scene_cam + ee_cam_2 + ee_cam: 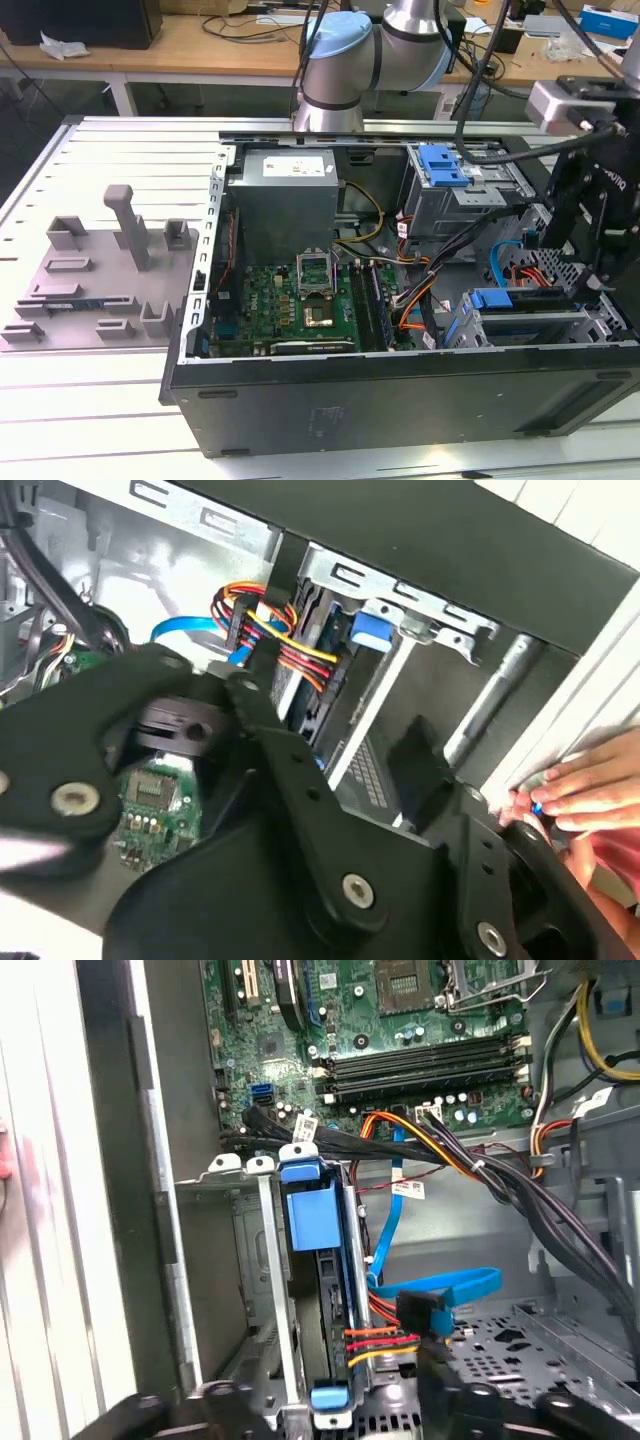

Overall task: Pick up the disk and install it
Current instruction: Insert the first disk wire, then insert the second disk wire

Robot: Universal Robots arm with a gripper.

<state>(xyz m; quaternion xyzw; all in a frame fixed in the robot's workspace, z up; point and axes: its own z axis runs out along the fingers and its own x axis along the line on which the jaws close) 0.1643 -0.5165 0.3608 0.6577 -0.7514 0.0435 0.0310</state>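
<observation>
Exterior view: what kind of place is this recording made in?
Probably a robotics lab or test workshop. An opened computer case lies on a slatted metal table under the robot arm, and a wooden workbench strewn with cables stands behind.

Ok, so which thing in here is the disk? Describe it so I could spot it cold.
Start at the open black computer case and go to its end at the exterior view's right, where a silver bay sits against the near wall. The disk stands edge-on in that bay. Unlike the perforated cage farther back, it has a blue carrier frame and red, orange and yellow wires at one end.
</observation>
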